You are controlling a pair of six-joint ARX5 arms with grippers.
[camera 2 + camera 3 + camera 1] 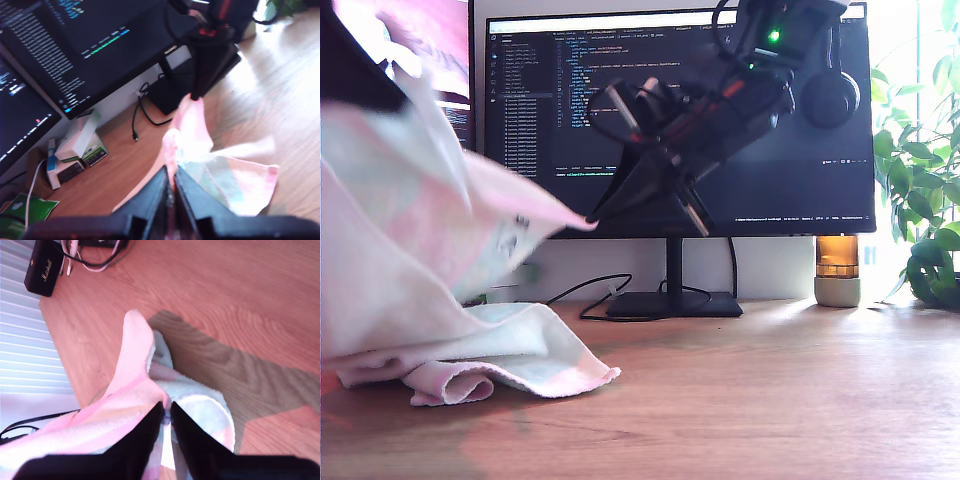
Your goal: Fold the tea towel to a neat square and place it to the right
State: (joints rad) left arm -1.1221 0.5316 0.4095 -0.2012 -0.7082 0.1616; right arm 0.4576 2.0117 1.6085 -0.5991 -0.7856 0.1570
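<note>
Above the wooden tabletop (770,400), toward the exterior view's left, the tea towel (420,230) hangs stretched btwn both grippers. It's pastel pink, mint & white terry, motion-blurred. Its lower part lies bunched on the tabletop w/ a rolled pink edge.

My second gripper (592,217) sits mid-frame in the exterior view, in front of the monitor (620,100), w/ its fingers clenched on a pink corner of the towel, which is pulled to a point. The second wrist view shows the same: black fingers (145,435) pinched together w/ cloth (125,405) between them, and the rest drooping to the tabletop below. A black Marshall speaker (44,267) stands near the tabletop's edge by the blinds.

My first gripper (172,192) also clamps the towel (235,175), fingers closed tight on a pink fold. From there the cloth runs up to the second gripper (195,95). In the exterior view a dark blurred shape at the upper left corner tops the raised cloth; can't tell for sure it's the first gripper.

Also in view: monitor stand (670,300), headphones (830,95) hung on the monitor, and a plant (920,180) at the exterior view's right. Small boxes (80,145) & a cable (140,115) lie under the monitors.
</note>
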